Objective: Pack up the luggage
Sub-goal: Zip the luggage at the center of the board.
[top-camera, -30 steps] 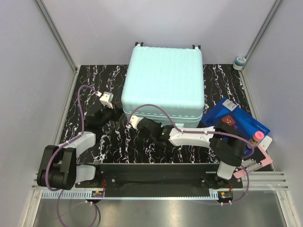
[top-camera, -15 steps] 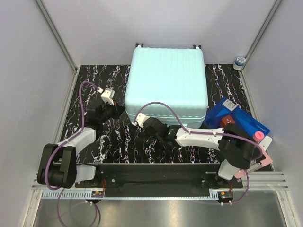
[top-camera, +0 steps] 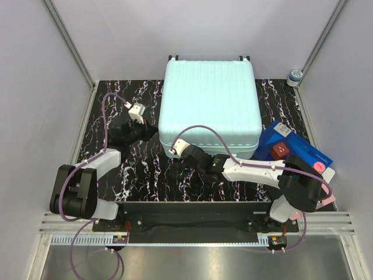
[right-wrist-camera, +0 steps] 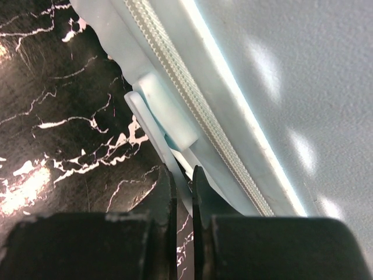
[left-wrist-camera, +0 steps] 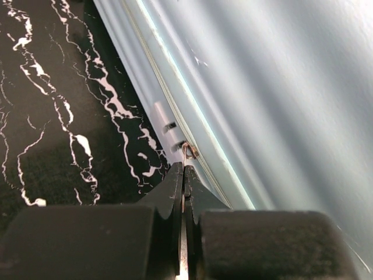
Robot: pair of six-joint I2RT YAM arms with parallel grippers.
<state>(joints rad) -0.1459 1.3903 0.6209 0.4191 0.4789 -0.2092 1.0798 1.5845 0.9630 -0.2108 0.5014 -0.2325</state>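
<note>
Table, black marble look. Luggage lies flat at centre-back, lid down, wheels to the far wall, front edge toward my bases. Blue box lies right of it, just beside its front right corner. Jar is at the far right corner, well apart from both arms.

Both arms reach the luggage seam. Left gripper is at the front left corner, jaws closed, pinching a thin metal pull. Right gripper is on the front edge, jaws nearly closed, pinching the luggage's pale carry handle beside the zip teeth. I judge this as dragging the luggage to the right; how much of the zip is closed I cannot tell.

Risks, my judgement:
- Both grips are tip-only on thin parts, so a pull off the seam line could slip either one out.
- Luggage is not braced, so a hard drag could slide it too far or turn it, toward the blue box.
- Slider may bind at the rounded corner if I do not follow the curve.

Counts: 1 table, 1 luggage, 1 blue box, 2 arms, 2 grippers, 1 jar, 1 tab, 1 pull.
</note>
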